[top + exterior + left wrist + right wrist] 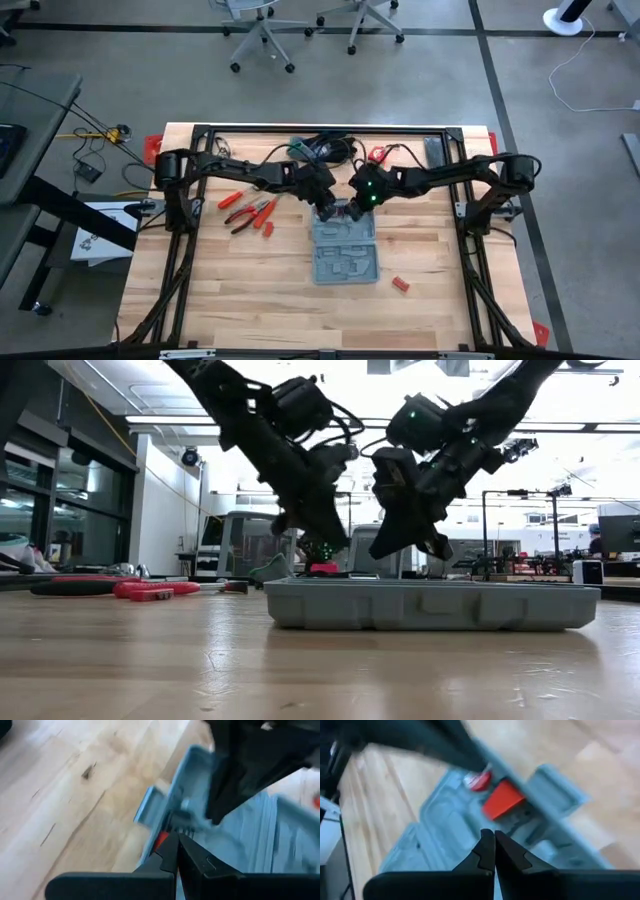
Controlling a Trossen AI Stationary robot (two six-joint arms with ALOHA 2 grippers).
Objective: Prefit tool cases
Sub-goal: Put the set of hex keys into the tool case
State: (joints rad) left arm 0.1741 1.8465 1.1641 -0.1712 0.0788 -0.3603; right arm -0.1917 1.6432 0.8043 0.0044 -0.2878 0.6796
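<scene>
The grey-blue tool case (pixel 345 255) lies open and flat on the wooden table, its moulded recesses facing up, and reads as a low tray in the low view (pixel 430 605). Red pieces (pixel 502 800) sit in its far part. My left gripper (pixel 328 208) and my right gripper (pixel 353 211) hang close together above the case's far end, both shut with nothing between the fingers. The left wrist view shows the shut left gripper (pixel 175 842) over the case's edge (pixel 150 805). In the right wrist view the right gripper (pixel 494 837) hangs shut over the recesses.
Red-handled pliers (pixel 250 212) lie left of the case. A small red piece (pixel 400 285) lies to its right, toward the near edge. Black-and-grey gloves and a narrow grey bar (pixel 432 152) sit at the far edge. Bare wood lies on the near side.
</scene>
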